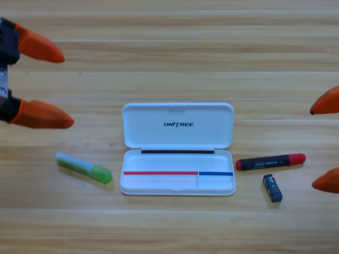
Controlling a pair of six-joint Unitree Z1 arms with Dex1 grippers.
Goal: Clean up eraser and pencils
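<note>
White case (178,132) lies open mid-desk (169,32). Green pencil (83,168) left of it; black pencil (270,162) and eraser (272,188) right. Left pincer (43,82) and right pincer (324,144) both spread, empty, at the edges.

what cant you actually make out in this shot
- Right gripper, high view: the picture's right edge cuts it off; only two orange jaw tips show, spread apart.
- Left gripper, high view: its body runs off the left edge; the arm behind it is unseen.
- Black pencil: printed label too small to read.
- Eraser: pale label mark too small to read.
</note>
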